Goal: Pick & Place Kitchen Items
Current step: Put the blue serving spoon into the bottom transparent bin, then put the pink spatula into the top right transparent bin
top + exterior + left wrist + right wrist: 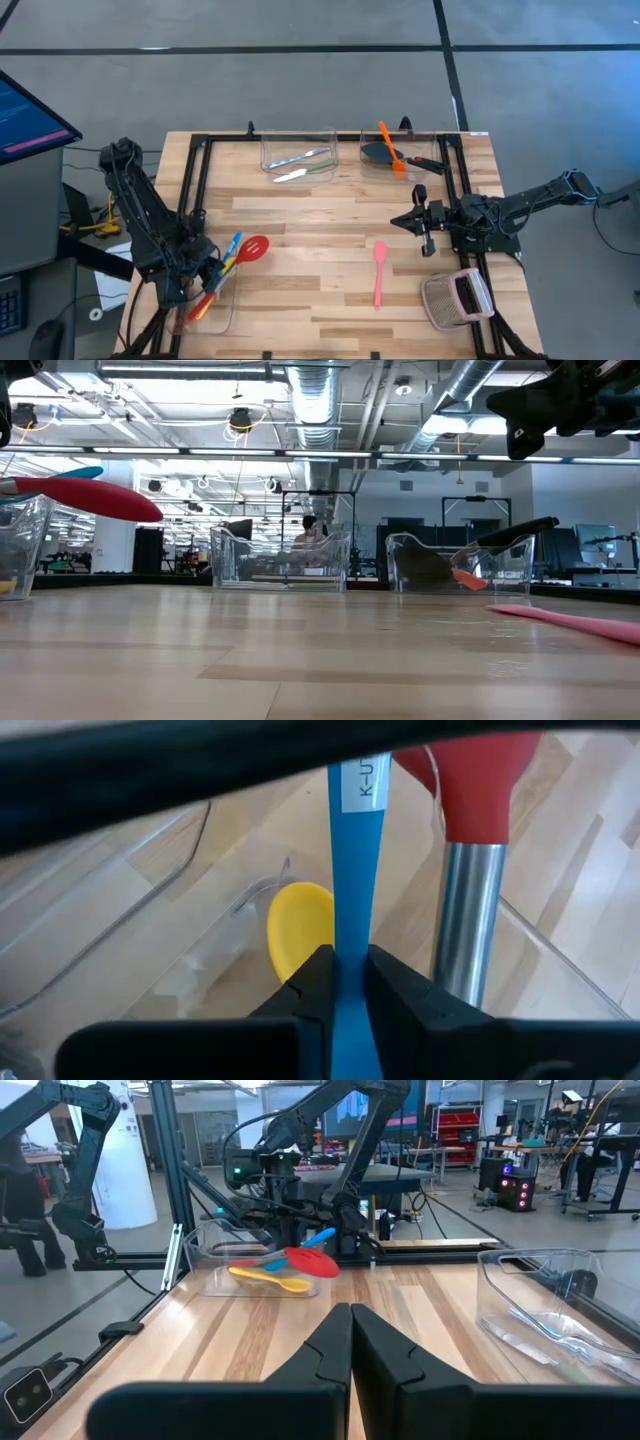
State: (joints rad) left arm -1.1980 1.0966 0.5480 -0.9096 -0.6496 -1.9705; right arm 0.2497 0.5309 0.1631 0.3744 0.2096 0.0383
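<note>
My left gripper (350, 982) (214, 272) reaches down into the clear bin (228, 312) at the table's near left corner and is shut on a blue utensil (355, 870) (233, 247). In that bin lie a red slotted spoon (470, 780) (254, 247) with a metal handle and a yellow spoon (298, 925). The red head (95, 498) juts out over the bin's rim. A pink spatula (380, 272) lies flat on the table. My right gripper (418, 224) (350, 1325) is shut and hovers level over the table's right side, holding nothing. My left gripper pinches the blue utensil's flat handle (350, 935) between its two fingers (312, 982), which lie across it. It comes slanting down from above. The utensil is tilted, with its far end (237, 241) sticking up past the bin's rim; its lower end is hidden behind the fingers.
Two clear bins stand at the far edge: one (298, 150) holds pale cutlery, the other (400, 152) a black turner and an orange spatula. A grey mesh object with a pink part (458, 298) sits near right. Bare wood lies in the table's middle.
</note>
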